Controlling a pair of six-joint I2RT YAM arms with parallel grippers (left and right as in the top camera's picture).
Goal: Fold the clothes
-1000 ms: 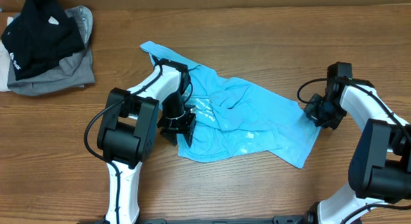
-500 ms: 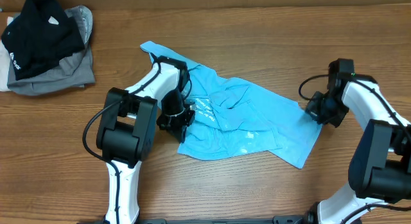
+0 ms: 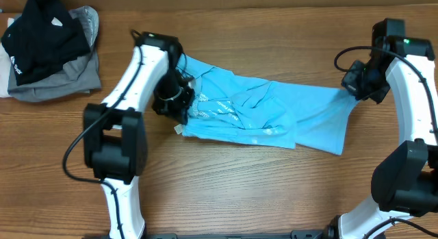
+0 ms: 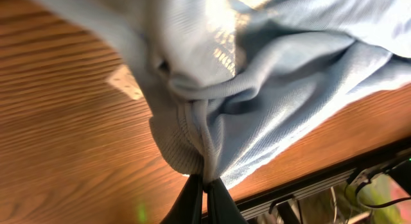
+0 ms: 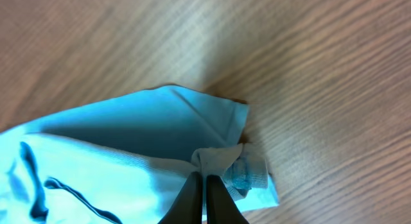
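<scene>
The light sky-blue T-shirt (image 3: 274,116) with white lettering hangs stretched between my two grippers over the middle of the table. My left gripper (image 3: 179,105) is shut on the shirt's left end; in the left wrist view the gripper (image 4: 204,180) pinches bunched fabric (image 4: 257,76). My right gripper (image 3: 354,85) is shut on the shirt's right end; in the right wrist view the gripper (image 5: 203,179) pinches a hem corner of the shirt (image 5: 128,140). The shirt's lower right part hangs loose near the table.
A black garment with a small white logo (image 3: 41,33) lies on a grey garment (image 3: 61,78) at the back left corner of the wooden table (image 3: 233,191). A small white tag shows below the left gripper (image 3: 179,129).
Both grippers have risen and moved apart toward the back, left going back-left, right going back-right. The shirt, crumpled before, is now pulled out long between them.
</scene>
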